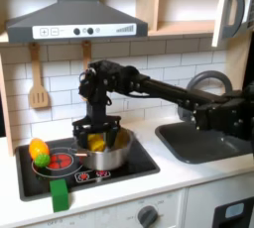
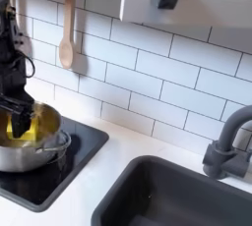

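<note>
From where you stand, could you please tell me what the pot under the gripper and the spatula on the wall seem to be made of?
The pot looks like polished metal, probably steel: silvery, with bright reflections along its rim in both exterior views. The spatula looks like unfinished wood: pale tan and matte, no shine. The gripper reaches into the pot.

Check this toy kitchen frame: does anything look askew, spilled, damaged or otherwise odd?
Nothing looks spilled or broken. The gripper reaches down into the metal pot on the stove, at something yellow. Mildly odd: an orange and green piece lies on the burner beside the pot, and a green block stands at the counter's front edge.
</note>
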